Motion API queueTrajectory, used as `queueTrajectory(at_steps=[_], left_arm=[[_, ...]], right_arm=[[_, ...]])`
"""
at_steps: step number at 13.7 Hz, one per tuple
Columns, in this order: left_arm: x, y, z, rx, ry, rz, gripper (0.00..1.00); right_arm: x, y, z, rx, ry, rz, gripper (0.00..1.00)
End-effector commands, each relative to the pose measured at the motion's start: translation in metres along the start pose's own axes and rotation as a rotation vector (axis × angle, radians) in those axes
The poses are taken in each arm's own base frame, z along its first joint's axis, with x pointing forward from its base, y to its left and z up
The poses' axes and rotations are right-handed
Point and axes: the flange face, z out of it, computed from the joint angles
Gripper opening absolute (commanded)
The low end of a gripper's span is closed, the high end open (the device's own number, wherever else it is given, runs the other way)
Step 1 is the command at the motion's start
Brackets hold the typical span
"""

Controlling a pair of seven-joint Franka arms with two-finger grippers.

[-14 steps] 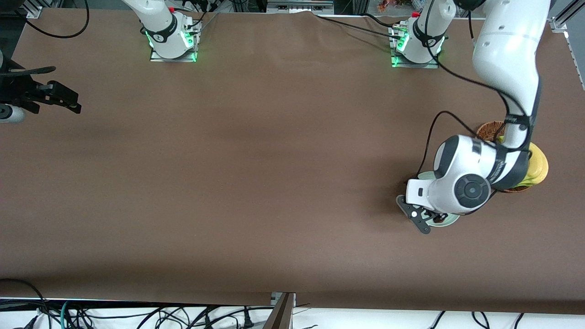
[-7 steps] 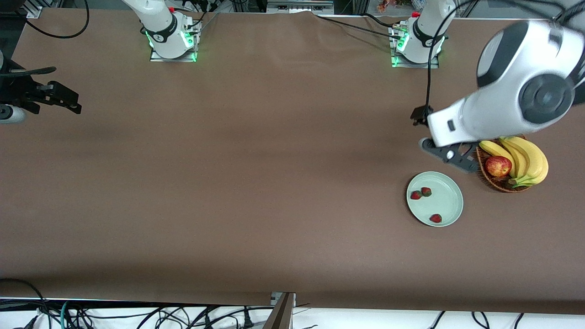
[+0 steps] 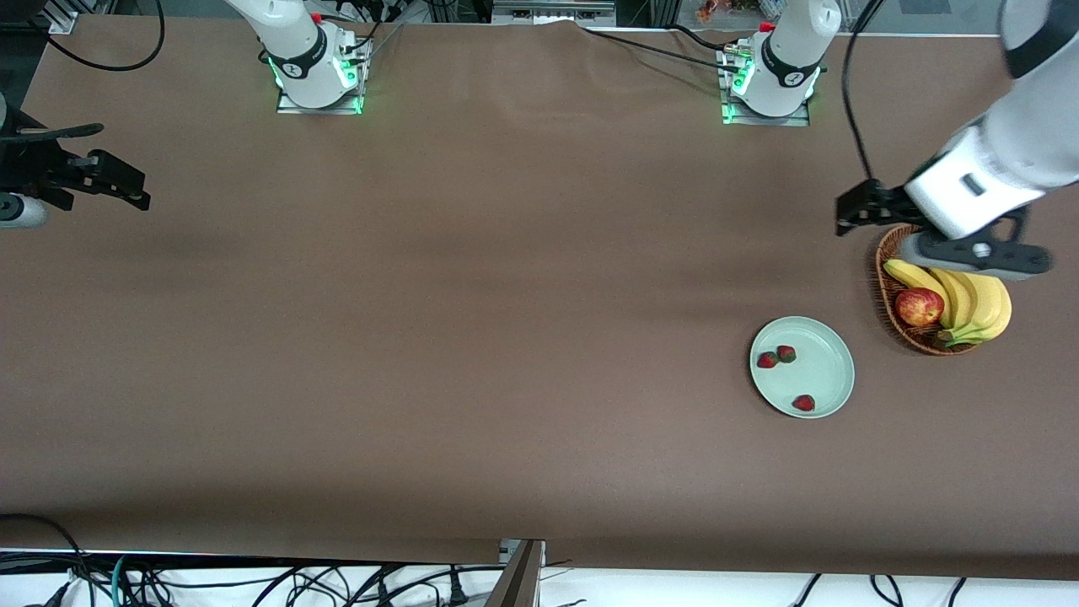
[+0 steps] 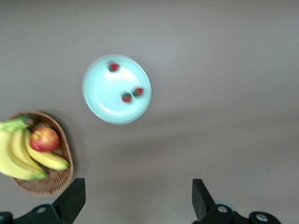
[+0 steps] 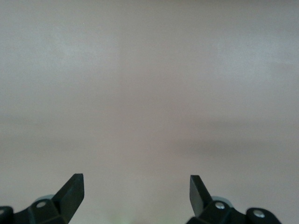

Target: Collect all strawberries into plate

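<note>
The pale mint-green plate [image 3: 830, 371] [image 4: 105, 93] lies near the left arm's end of the table. Three strawberries rest in it: two side by side [image 3: 766, 360] [image 3: 786, 353], and one [image 3: 803, 403] apart, closer to the front camera. The left wrist view shows all three strawberries [image 4: 113, 66] [image 4: 126, 97] [image 4: 138, 91]. My left gripper [image 3: 974, 255] [image 4: 139, 200] hangs open and empty, high over the wicker basket's rim. My right gripper [image 3: 110, 179] [image 5: 136, 196] waits open over bare table at the right arm's end.
A brown wicker basket [image 3: 885, 295] [image 4: 60, 175] beside the plate holds a red-yellow apple [image 3: 919, 306] [image 4: 45, 138] and bananas [image 3: 982, 303] [image 4: 16, 154]. Brown table surface [image 3: 472, 320] stretches between the two arms.
The left arm has lifted off the plate and swung up over the basket. The plate and its three strawberries have come into sight. The right arm has not moved.
</note>
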Motion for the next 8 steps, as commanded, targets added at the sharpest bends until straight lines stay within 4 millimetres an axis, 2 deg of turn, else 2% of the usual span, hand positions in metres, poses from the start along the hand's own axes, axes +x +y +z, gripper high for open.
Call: queueTrajectory(at_steps=[1, 6, 8], left_arm=[[-0.034, -0.029, 0.007, -0.011, 0.055, -0.064, 1.0], [-0.037, -0.048, 0.013, -0.005, 0.022, -0.097, 1.0], [-0.036, -0.057, 0.023, -0.005, -0.005, -0.111, 1.0]], right_arm=[[-0.001, 0.002, -0.004, -0.004, -0.002, -0.011, 1.0], [-0.001, 0.002, -0.004, -0.004, -0.002, -0.011, 1.0], [-0.001, 0.002, -0.004, -0.004, -0.002, -0.011, 1.0]])
